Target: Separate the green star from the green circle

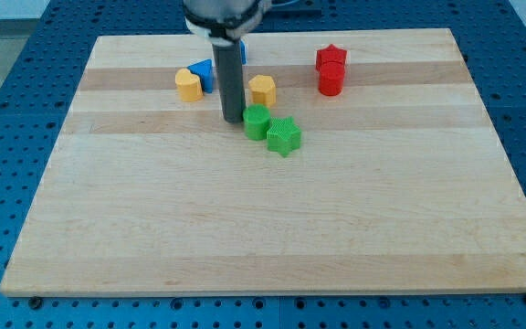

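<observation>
The green circle (257, 122) sits near the middle of the wooden board (272, 228), touching the green star (284, 137), which lies just to its lower right. My tip (233, 120) is on the board right beside the green circle's left side, almost touching it. The dark rod rises straight up from there toward the view's top.
A yellow block (262, 90) lies just above the green circle. A yellow block (188, 85) and a blue block (203, 72) lie left of the rod. A red star (331, 58) and a red cylinder (331, 80) stand at the upper right.
</observation>
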